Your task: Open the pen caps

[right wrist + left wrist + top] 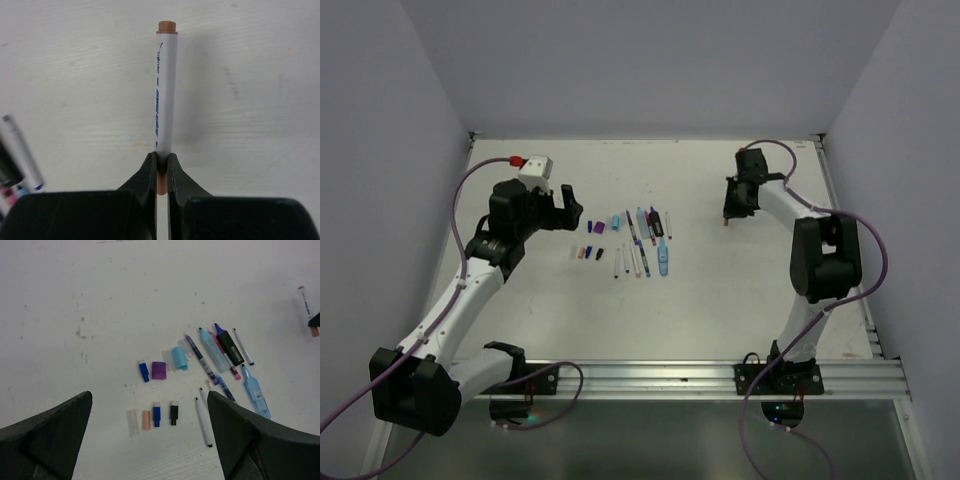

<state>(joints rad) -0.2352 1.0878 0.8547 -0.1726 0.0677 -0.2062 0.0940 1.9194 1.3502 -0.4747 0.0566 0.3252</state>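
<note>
From above, a white counter fills the floor of a booth with plain pale grey walls. A metal rail runs along its near edge, where both arm bases sit. The pens lie uncapped in a loose row near the middle of the counter. The pen caps are scattered just to their left. The left end effector hovers left of the caps, its fingers spread wide and holding nothing. The right end effector is well apart from the group, over the far right part of the counter.

In the left wrist view, the two dark fingers stand far apart at the bottom edge. The lightly stained, speckled counter shows between them. Nine caps lie there in two short rows: blue, purple, clear, light blue and clear above; clear, orange, blue-and-white and black below. The pens fan out to the right, touching or crossing one another.

In the right wrist view, the fingers are pressed together, pinching the orange near end of a white pen with blue print. Its barrel points straight away and ends in an orange tip. It casts a soft shadow on the counter; whether it touches the counter cannot be told.
</note>
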